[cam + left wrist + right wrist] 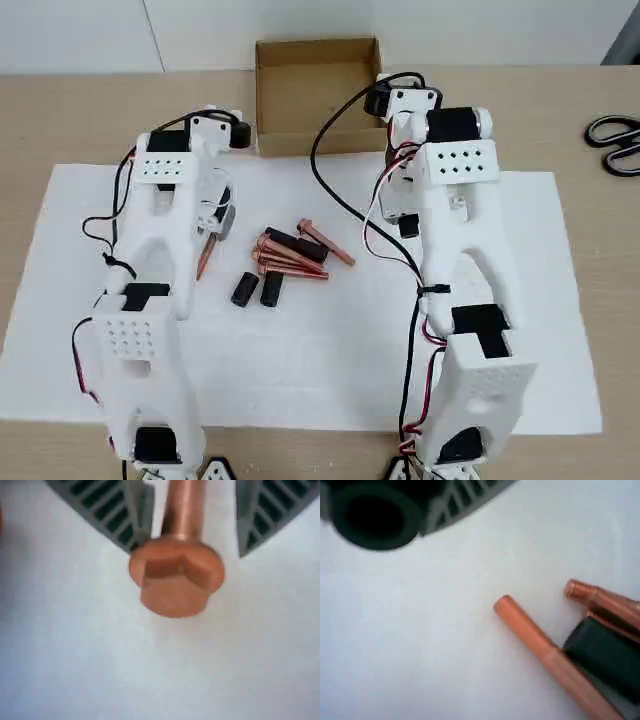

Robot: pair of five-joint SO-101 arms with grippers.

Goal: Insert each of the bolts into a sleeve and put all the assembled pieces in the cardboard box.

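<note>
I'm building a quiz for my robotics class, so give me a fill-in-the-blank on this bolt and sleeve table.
The number of pieces inside the cardboard box is ___.
___ loose black sleeves lie side by side near the bolt pile.
A copper ___ lies right at the left gripper.
Missing words: zero; two; bolt.

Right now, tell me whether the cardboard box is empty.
Empty. The high view looks down into the cardboard box and shows only its bare brown floor, with nothing lying inside.
</note>
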